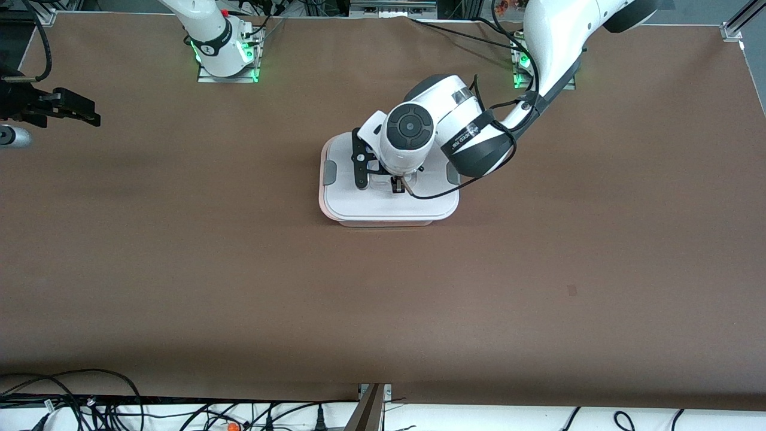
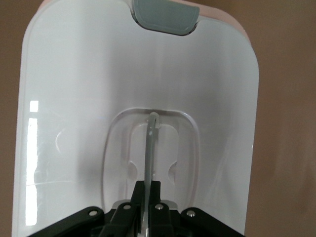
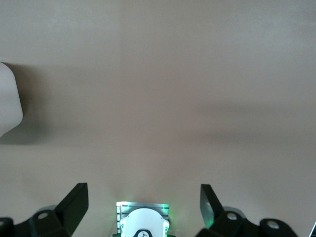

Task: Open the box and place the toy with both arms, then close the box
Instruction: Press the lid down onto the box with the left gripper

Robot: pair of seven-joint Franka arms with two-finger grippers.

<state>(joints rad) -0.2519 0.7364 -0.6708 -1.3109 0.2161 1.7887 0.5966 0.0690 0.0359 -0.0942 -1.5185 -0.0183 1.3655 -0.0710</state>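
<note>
The box (image 1: pixel 389 206) stands shut in the middle of the brown table, its white lid on and a grey clip (image 1: pixel 330 172) at each end. My left gripper (image 1: pixel 397 187) is over the lid's middle. In the left wrist view the box lid (image 2: pixel 74 98) fills the frame, and the left gripper (image 2: pixel 149 185) is shut on the clear handle (image 2: pixel 151 143), which stands upright in its recess. My right gripper (image 1: pixel 84 114) waits in the air at the right arm's end of the table, open and empty (image 3: pixel 143 190). The toy is out of view.
The right arm's base (image 1: pixel 224 54) and the left arm's base (image 1: pixel 526 63) stand with green lights along the table's back edge. Cables (image 1: pixel 90 401) lie off the table's front edge. A silver cylinder (image 1: pixel 12 137) sits beside the right gripper.
</note>
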